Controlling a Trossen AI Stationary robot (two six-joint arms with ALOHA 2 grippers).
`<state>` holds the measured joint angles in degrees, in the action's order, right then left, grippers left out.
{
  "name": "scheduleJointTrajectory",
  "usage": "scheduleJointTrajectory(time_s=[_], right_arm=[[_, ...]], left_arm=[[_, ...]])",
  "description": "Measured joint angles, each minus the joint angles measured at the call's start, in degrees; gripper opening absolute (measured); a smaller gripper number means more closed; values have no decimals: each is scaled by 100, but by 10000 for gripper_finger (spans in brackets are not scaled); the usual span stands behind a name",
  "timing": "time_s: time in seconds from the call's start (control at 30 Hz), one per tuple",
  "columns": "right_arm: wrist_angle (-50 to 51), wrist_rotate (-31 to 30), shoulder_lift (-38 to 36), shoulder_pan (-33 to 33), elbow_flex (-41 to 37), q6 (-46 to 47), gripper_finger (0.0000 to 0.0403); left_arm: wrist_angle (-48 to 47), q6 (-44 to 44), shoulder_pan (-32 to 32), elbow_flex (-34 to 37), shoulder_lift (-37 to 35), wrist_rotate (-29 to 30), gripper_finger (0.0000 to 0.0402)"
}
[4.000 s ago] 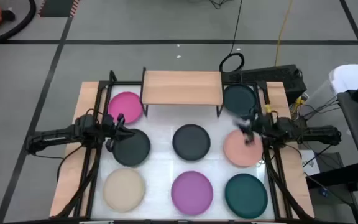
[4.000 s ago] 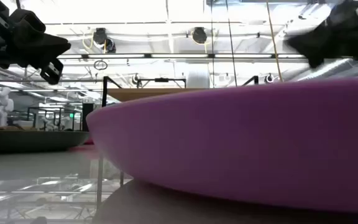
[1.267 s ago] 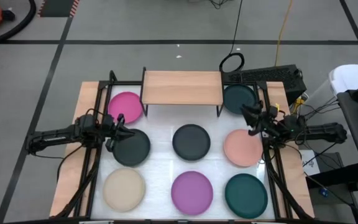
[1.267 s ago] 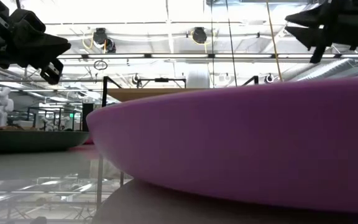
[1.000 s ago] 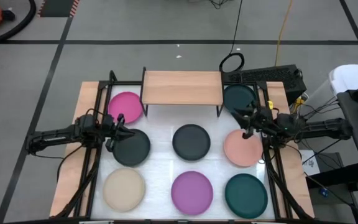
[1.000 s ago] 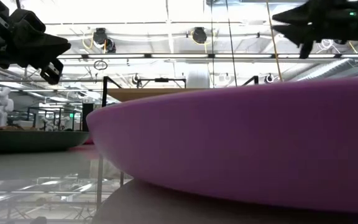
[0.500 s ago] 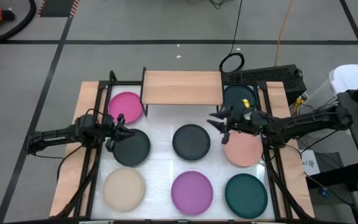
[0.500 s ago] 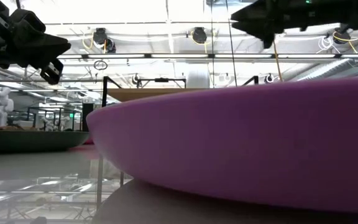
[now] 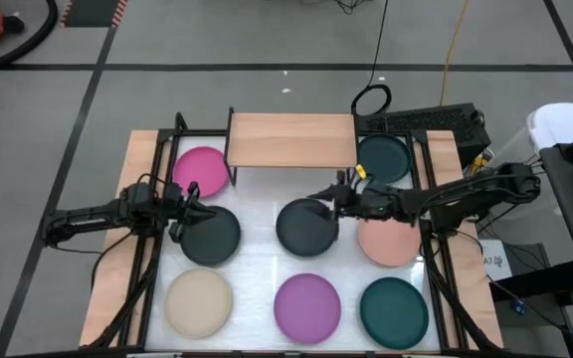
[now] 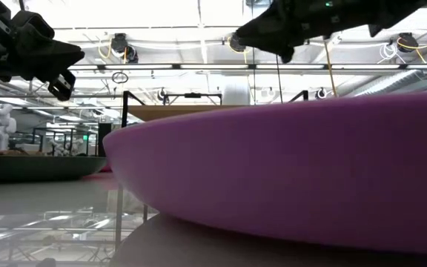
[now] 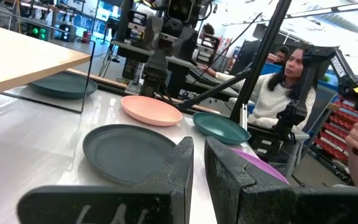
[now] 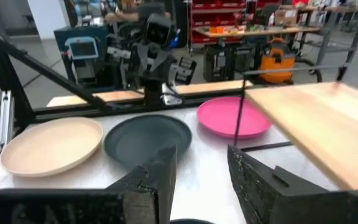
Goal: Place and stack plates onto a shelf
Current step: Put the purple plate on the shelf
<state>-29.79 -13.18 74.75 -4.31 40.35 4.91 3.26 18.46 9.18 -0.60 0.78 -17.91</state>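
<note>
Wooden and bare on top, the shelf (image 9: 291,139) stands at twelve o'clock on the white table (image 9: 257,261) in the high view. Eight plates lie around it: hot pink plate (image 9: 203,170) at ten o'clock, dark teal plate (image 9: 384,157) at two o'clock, one charcoal plate (image 9: 212,237) at nine o'clock, a second charcoal plate (image 9: 304,229) in the middle, salmon plate (image 9: 390,243) at three o'clock, and beige plate (image 9: 199,302), purple plate (image 9: 306,304) and another teal plate (image 9: 394,310) along the six o'clock edge. The right gripper (image 9: 328,203) reaches to the upper rim of the middle charcoal plate; the left gripper (image 9: 193,203) waits between the hot pink plate and the charcoal plate beside it.

From the low view, the purple plate (image 10: 295,170) fills most of the picture, and both arms hang above.

Through the left wrist view, the left gripper's fingers (image 11: 178,168) stand nearly closed with only a thin gap and hold nothing. A person (image 11: 278,87) sits behind the table.

On the right wrist view, the right gripper's fingers (image 12: 160,171) are spread apart and empty, with the shelf (image 12: 319,121) near.
</note>
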Motion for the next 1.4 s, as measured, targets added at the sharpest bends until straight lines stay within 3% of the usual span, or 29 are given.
scheduleJointTrajectory(time_s=[0.27, 0.57, 0.77, 0.97, 1.2, 1.4], right_arm=[[620, 602, 605, -38, 600, 1, 128], [2398, 575, 700, -145, 759, -61, 128], [2931, 577, 696, -606, 761, -619, 128], [3251, 134, 696, -1091, 759, -892, 128], [3174, 460, 723, -1706, 759, -115, 137], [3063, 593, 1001, -2181, 759, 930, 182]], left_arm=[[1, 0, 0, 2, 0, 0, 44], [1, 0, 0, 1, 1, 0, 44], [0, 0, -1, 2, 0, 0, 44], [0, 0, -1, 1, 2, 0, 44], [-1, 0, 0, 1, 1, 0, 44], [1, 0, 1, 0, 0, 0, 44]])
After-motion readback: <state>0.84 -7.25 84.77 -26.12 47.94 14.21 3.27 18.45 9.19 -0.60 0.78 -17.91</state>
